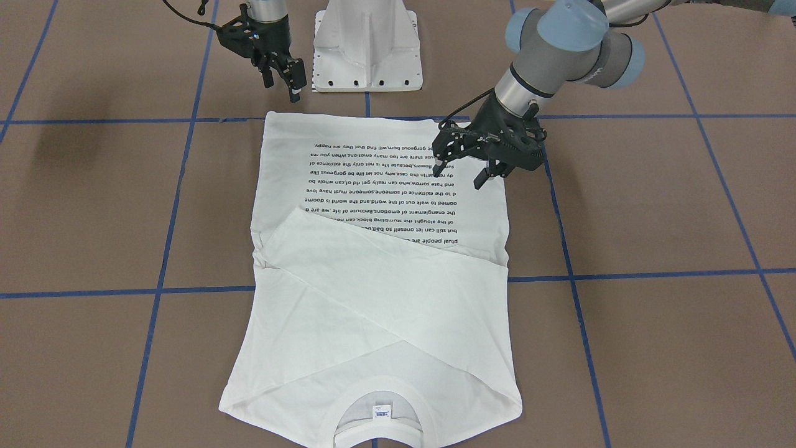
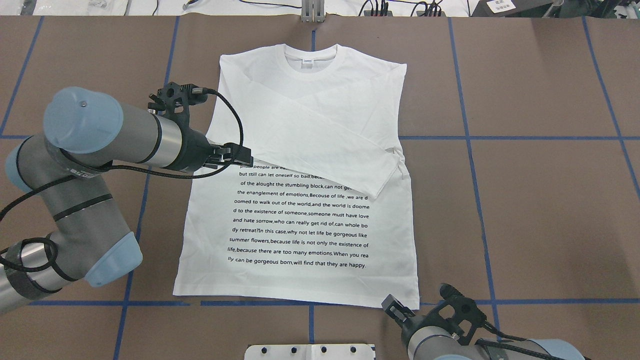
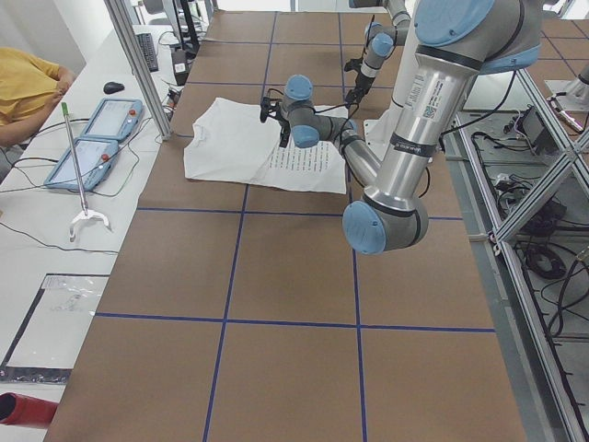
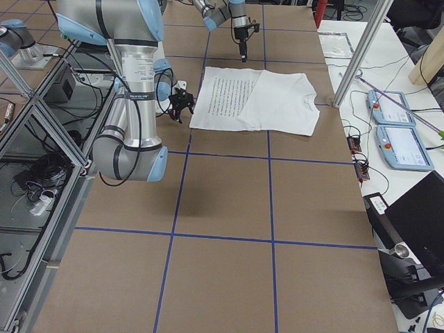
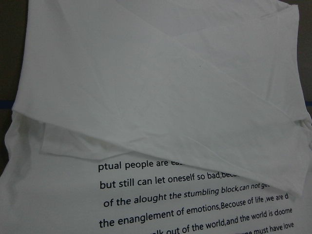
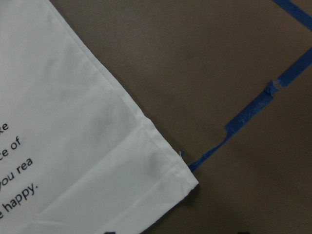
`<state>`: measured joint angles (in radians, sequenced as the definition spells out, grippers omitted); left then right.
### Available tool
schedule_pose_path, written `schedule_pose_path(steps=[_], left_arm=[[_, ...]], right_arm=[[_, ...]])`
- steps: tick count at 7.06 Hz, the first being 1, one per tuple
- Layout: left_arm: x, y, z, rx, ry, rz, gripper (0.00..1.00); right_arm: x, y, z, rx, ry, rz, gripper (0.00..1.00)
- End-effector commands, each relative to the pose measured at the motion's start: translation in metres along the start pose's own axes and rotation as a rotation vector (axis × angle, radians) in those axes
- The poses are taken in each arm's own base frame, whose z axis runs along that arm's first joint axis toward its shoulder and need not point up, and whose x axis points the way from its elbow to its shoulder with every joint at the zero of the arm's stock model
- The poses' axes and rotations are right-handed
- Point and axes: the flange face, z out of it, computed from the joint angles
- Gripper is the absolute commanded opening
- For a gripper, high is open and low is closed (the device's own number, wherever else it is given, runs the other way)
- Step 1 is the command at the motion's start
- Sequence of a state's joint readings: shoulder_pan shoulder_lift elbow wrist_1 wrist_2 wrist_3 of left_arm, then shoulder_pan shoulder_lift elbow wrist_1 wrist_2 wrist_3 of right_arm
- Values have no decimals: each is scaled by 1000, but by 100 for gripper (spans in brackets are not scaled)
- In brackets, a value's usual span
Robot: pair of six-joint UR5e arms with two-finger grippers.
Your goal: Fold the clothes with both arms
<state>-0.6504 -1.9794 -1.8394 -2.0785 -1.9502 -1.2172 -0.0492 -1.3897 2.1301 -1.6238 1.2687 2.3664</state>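
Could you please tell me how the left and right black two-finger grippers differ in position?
The left black two-finger gripper hangs over the white long-sleeved T-shirt, at its side edge by the printed text; the right black two-finger gripper is off the cloth, over brown table near a hem corner. The left is farther from the white pedestal base than the right. Both look open and empty.

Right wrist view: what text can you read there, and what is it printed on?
"ke": black print on the white T-shirt, cut off by the view's left edge.
"ce of": the next line of the same print.
"you rea": the line below, also cut off.
"e happy.": the last line, nearest the hem corner.
The blue tape bears no text.
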Motion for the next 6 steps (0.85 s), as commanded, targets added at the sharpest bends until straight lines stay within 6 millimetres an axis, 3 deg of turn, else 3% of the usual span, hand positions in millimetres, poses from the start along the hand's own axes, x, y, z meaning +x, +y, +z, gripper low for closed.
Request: schedule_pose_path(steps=[1,2,3,4,5,6], left_arm=[[0,0,0,0,-1,-1,89],[0,0,0,0,-1,-1,89],[0,0,0,0,-1,-1,89],[0,-1,-1,4,0,-1,89],[-1,-1,-1,3,-2,-2,89],[-1,-1,-1,5,-2,-2,90]], right_arm=[[0,-9,20,46,28,-5,83],[0,-11,28,59,38,-6,83],[-2,-12,27,58,37,-3,75],[-2,-10,26,54,36,-1,45],[-3,-10,25,54,34,-1,3],[-3,-11,26,53,36,0,0]])
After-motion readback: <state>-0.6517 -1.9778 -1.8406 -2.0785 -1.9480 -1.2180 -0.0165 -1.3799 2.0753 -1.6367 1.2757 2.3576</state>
